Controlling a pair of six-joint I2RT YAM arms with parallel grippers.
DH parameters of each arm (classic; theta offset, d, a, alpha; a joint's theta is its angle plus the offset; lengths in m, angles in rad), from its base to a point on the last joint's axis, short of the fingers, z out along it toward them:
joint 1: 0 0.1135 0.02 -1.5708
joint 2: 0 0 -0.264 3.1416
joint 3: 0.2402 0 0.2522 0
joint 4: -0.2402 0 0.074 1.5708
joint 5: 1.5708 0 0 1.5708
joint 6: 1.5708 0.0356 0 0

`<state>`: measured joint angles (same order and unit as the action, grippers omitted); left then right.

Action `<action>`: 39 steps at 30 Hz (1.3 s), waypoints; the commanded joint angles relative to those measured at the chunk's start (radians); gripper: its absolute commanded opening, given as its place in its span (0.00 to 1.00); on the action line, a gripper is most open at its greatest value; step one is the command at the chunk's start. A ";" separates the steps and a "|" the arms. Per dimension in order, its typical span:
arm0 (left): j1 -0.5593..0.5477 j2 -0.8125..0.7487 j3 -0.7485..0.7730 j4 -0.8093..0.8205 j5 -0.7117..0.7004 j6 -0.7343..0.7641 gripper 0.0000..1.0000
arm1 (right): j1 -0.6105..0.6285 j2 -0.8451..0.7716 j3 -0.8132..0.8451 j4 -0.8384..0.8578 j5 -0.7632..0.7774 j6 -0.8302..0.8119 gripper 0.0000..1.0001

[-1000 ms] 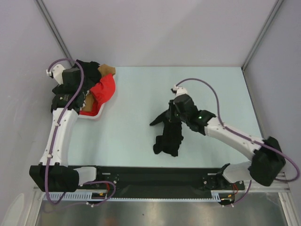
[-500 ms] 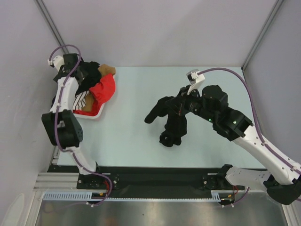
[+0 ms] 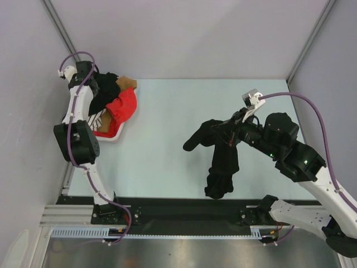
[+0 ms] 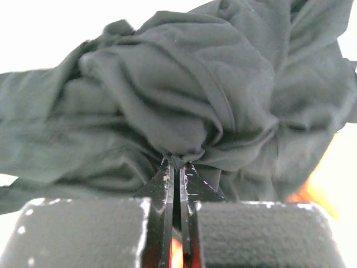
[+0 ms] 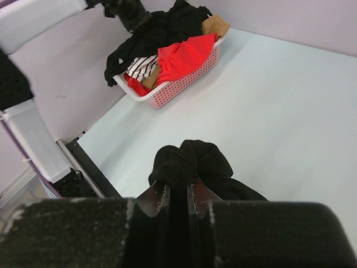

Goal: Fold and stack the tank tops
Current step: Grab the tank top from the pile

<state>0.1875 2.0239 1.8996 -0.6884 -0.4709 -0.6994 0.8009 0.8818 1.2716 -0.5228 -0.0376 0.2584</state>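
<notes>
My right gripper (image 3: 227, 135) (image 5: 178, 184) is shut on a bunched black tank top (image 3: 220, 167) (image 5: 192, 159). The top hangs from the jaws above the table, right of centre, with one lobe (image 3: 196, 139) sticking out to the left. A bright red tank top (image 3: 124, 105) (image 5: 184, 58) lies in the white basket (image 3: 111, 135) (image 5: 184, 84) at the far left. My left gripper (image 3: 95, 85) (image 4: 175, 161) reaches into that basket. It is shut on a fold of a dark black-grey garment (image 3: 106, 89) (image 4: 184, 95) that fills the left wrist view.
The basket also holds a striped cloth (image 3: 96, 118) (image 5: 142, 66) and a tan cloth (image 3: 127, 83) (image 5: 215, 25). The pale table (image 3: 167, 145) has walls at the left, back and right. A black rail (image 3: 184, 209) runs along its near edge.
My left gripper has shut on the dark garment in the basket. My right arm has lifted the black tank top and carried it right and nearer, so it now hangs longer.
</notes>
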 commanded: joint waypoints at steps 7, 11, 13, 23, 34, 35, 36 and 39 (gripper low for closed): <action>-0.095 -0.497 -0.354 0.236 0.021 -0.001 0.00 | -0.072 -0.021 0.014 0.027 0.085 -0.001 0.00; -0.085 -0.504 -0.321 0.173 -0.009 -0.008 0.01 | -0.100 -0.032 -0.003 0.032 0.021 0.019 0.00; -0.086 -0.520 -0.326 0.147 -0.005 -0.018 0.00 | -0.104 -0.038 -0.015 0.030 0.021 0.021 0.00; -0.097 -0.859 -0.410 0.240 -0.075 0.040 0.00 | -0.137 -0.024 -0.037 0.041 0.021 0.038 0.00; -0.105 -1.113 -0.380 0.333 0.022 0.118 0.00 | -0.232 -0.001 -0.015 -0.009 0.058 0.065 0.00; -0.105 -1.116 -0.361 0.326 0.011 0.124 0.00 | -0.235 0.008 -0.014 -0.026 0.058 0.067 0.00; -0.105 -1.117 -0.344 0.322 0.014 0.130 0.00 | -0.242 0.008 -0.014 -0.034 0.061 0.068 0.00; -0.105 -1.149 -0.295 0.339 0.076 0.127 0.00 | -0.255 0.014 -0.012 -0.074 0.122 0.079 0.00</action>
<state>0.0875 0.8906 1.5509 -0.4007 -0.4477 -0.6006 0.5587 0.8944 1.2285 -0.5720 0.0238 0.3191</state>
